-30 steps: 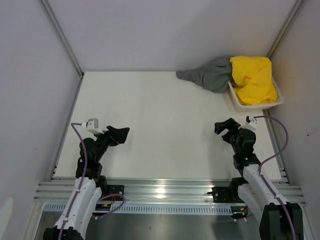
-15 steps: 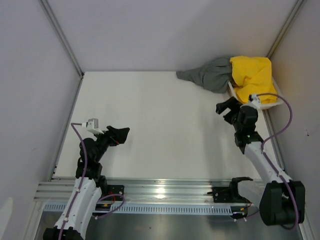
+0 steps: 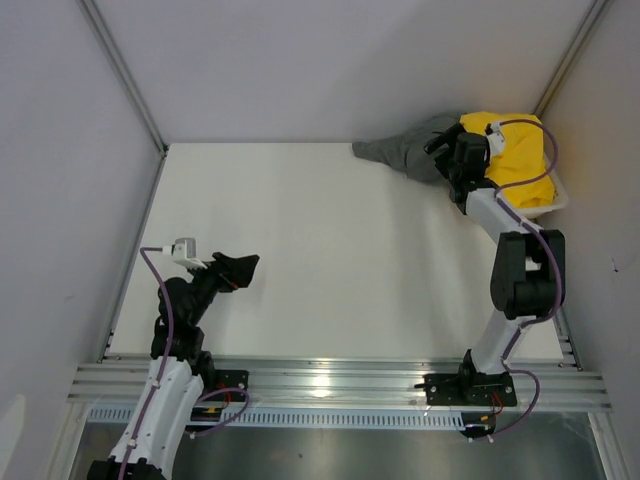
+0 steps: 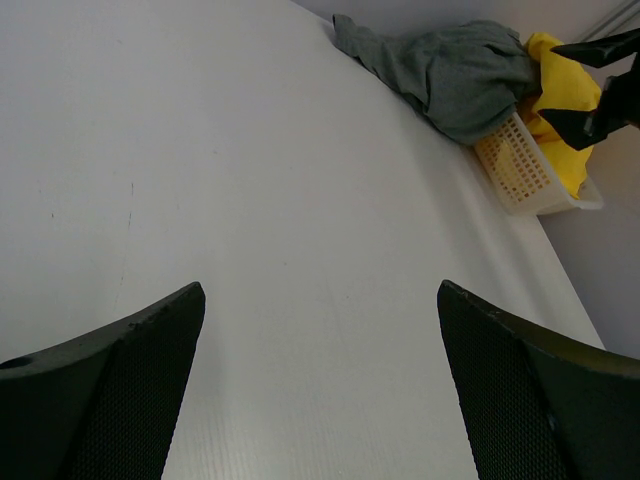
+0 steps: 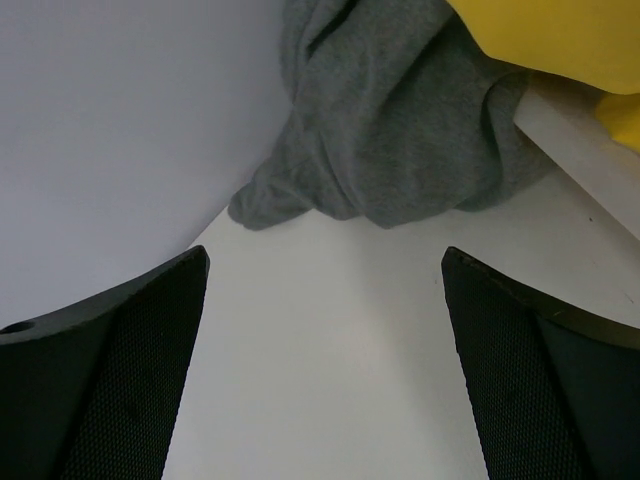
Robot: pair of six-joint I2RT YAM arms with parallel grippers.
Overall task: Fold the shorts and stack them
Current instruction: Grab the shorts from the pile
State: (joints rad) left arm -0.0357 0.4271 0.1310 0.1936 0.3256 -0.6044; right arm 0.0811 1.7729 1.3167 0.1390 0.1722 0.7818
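Note:
The dark grey shorts (image 3: 410, 148) lie crumpled at the table's far right, draped out of the white mesh basket (image 3: 556, 204); they also show in the left wrist view (image 4: 440, 72) and the right wrist view (image 5: 385, 130). The yellow shorts (image 3: 515, 165) are bunched inside the basket, also seen in the left wrist view (image 4: 560, 100) and the right wrist view (image 5: 560, 35). My right gripper (image 3: 443, 150) is open and empty, stretched out just above the grey shorts beside the basket. My left gripper (image 3: 242, 268) is open and empty over the near left of the table.
The basket (image 4: 520, 170) sits in the far right corner against the grey walls. White table (image 3: 300, 250) spreads between the arms. A metal rail (image 3: 330, 380) runs along the near edge.
My right arm has reached far forward from the near right of the table to the grey shorts by the basket. The left arm has not moved.

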